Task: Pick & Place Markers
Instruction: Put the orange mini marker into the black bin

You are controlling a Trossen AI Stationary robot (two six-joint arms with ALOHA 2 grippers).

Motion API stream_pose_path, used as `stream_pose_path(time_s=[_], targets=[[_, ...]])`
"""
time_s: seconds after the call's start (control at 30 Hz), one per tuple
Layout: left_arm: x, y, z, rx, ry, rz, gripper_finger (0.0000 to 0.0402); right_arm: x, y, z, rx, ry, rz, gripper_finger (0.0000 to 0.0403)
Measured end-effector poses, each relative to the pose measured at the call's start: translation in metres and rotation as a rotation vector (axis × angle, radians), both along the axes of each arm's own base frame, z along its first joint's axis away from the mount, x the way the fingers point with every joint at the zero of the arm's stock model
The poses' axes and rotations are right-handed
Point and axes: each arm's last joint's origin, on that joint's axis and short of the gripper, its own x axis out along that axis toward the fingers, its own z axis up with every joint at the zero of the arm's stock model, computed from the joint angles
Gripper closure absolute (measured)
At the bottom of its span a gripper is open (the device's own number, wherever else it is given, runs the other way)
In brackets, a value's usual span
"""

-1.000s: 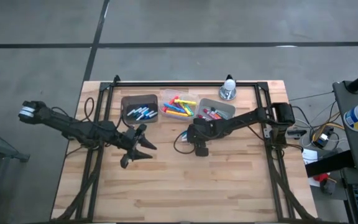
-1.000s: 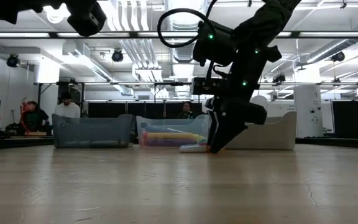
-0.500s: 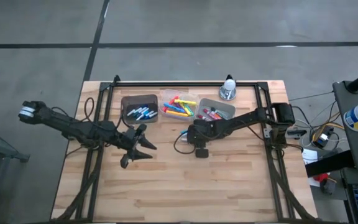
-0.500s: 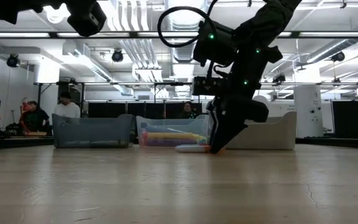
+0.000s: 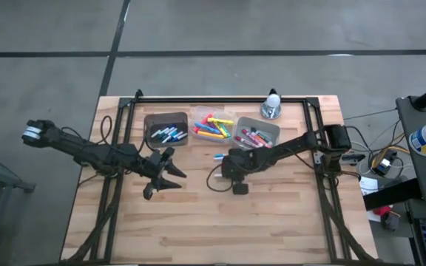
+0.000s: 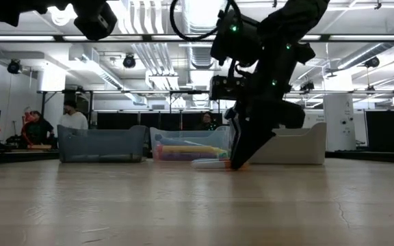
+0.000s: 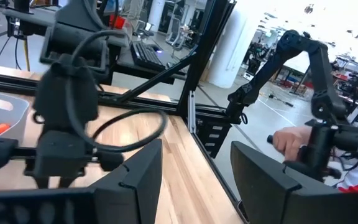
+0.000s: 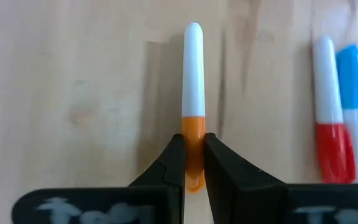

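**Right wrist view: fingers clamped on an orange-capped marker**

Right wrist view gave you the clearest reading. The right gripper (image 8: pixel 193 163) had its two dark fingers pressed against the orange cap of a white-bodied marker with an orange cap (image 8: pixel 193 93), which lay flat on the light wooden table (image 8: pixel 73 93), its white end pointing away from the fingers. Just beside it on the wood lay two more pens side by side and touching: a white marker with a red cap (image 8: pixel 328 112) and a white marker with a blue cap (image 8: pixel 352 106).

From the high view you saw the right arm reaching in from the table's right edge, with its gripper (image 5: pixel 233 164) low over the boards in front of the bins. A small blue-tipped marker (image 5: pixel 218 156) lay loose on the table near it. Along the far side stood three bins in a row: a dark rectangular plastic bin (image 5: pixel 166 129) holding blue-capped white markers, a clear bin (image 5: pixel 213 125) holding neon yellow, pink and orange markers, and a grey bin (image 5: pixel 258 133) holding red-capped ones.

In the low view the right gripper (image 6: pixel 239 162) came down to the tabletop with its tips at the wood, in front of the clear bin and the grey one.

The left gripper (image 5: pixel 170 175) hung above the table's left half, well apart from the bins and the loose pens. Your left wrist view showed its fingers (image 7: pixel 135 180) spread wide with nothing between them.

People sat in the room beyond the table.
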Motion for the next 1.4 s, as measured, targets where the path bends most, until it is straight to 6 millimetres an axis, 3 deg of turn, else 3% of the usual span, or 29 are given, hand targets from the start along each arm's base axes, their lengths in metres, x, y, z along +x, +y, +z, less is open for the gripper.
stream_pose_path(time_s=[0.7, 1.1, 1.4], targets=[[0.005, 0.006, -0.038, 0.302, 0.196, 0.21, 0.0218, 0.041, 0.04, 0.087, 0.007, -0.154, 0.074, 0.0374], [0.018, 0.004, -0.049, 0.311, 0.231, 0.239, 0.0218, 0.05, 0.044, 0.113, 0.015, -0.234, 0.076, 0.037], [0.031, 0.001, -0.054, 0.304, 0.213, 0.254, 0.0218, 0.051, 0.043, 0.116, -0.017, -0.248, 0.057, 0.0367]])
